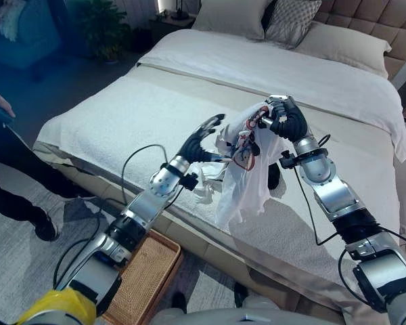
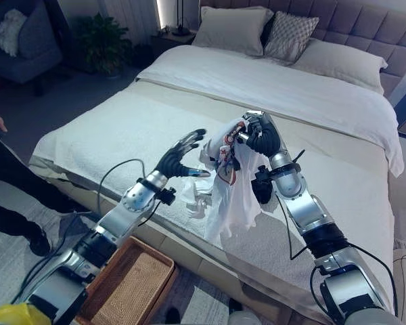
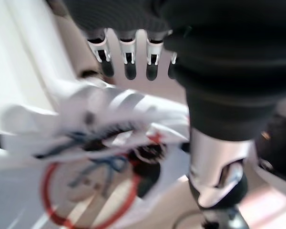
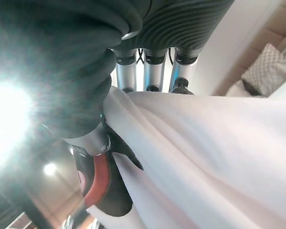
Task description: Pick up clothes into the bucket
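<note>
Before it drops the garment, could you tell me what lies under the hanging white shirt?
Under the white shirt, held by the right hand, lies the bed. The woven basket stands on the floor further left. The bed surface directly behind the shirt is covered.

Thin white cloth garment (image 1: 247, 172); woven wicker basket (image 2: 132, 281)

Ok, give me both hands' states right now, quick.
Left hand: open, fingers spread beside the white shirt, not gripping it.
Right hand: shut on the white shirt, holding it up above the bed.
</note>
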